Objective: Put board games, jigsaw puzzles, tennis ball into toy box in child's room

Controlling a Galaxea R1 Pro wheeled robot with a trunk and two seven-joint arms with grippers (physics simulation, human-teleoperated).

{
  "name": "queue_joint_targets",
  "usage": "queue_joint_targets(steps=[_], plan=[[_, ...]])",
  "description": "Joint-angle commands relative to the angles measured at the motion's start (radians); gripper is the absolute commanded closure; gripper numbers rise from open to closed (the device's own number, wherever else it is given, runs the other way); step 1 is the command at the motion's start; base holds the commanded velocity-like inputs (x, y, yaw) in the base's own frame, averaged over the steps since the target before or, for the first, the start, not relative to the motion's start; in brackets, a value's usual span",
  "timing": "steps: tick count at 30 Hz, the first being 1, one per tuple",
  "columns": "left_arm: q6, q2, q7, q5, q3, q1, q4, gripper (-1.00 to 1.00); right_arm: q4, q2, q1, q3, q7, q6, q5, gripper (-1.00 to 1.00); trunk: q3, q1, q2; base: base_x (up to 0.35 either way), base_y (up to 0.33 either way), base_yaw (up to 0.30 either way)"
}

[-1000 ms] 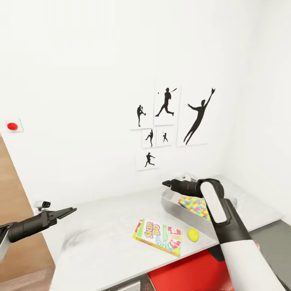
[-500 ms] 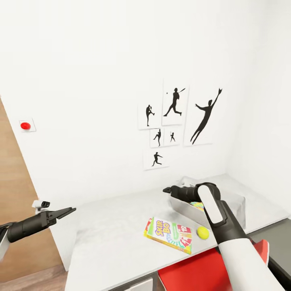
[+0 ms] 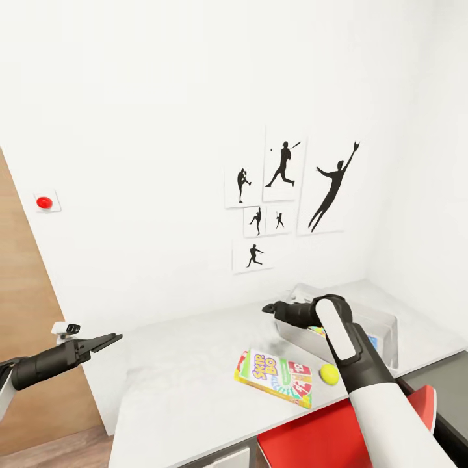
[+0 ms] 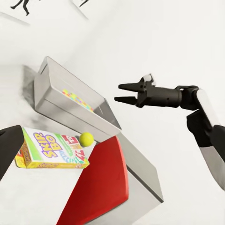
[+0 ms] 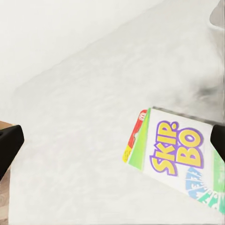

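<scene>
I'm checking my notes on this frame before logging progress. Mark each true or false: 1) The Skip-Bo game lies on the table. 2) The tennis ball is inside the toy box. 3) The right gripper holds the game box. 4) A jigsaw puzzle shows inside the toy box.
1) True: the Skip-Bo game lies flat on the table.
2) False: the tennis ball sits on the table, outside the toy box.
3) False: the right gripper is open and empty.
4) True: a jigsaw puzzle shows inside.
</scene>
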Motion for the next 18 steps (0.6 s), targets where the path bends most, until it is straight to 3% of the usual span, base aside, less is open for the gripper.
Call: queue_joint_targets(steps=[1,18], plan=[[0.010,0.000,-0.004,0.000,0.000,0.000,0.000,-1.00,0.005,-0.001,-0.001,0.000,-0.018,0.002,-0.011,-1.00,-0.001,0.000,-0.001,0.000,0.001,0.000],[0.010,0.000,-0.004,0.000,0.001,0.000,0.000,-1.00,0.095,-0.030,-0.016,-0.032,-0.050,0.002,-0.011,-1.00,-0.025,0.000,-0.001,0.000,0.000,0.000]])
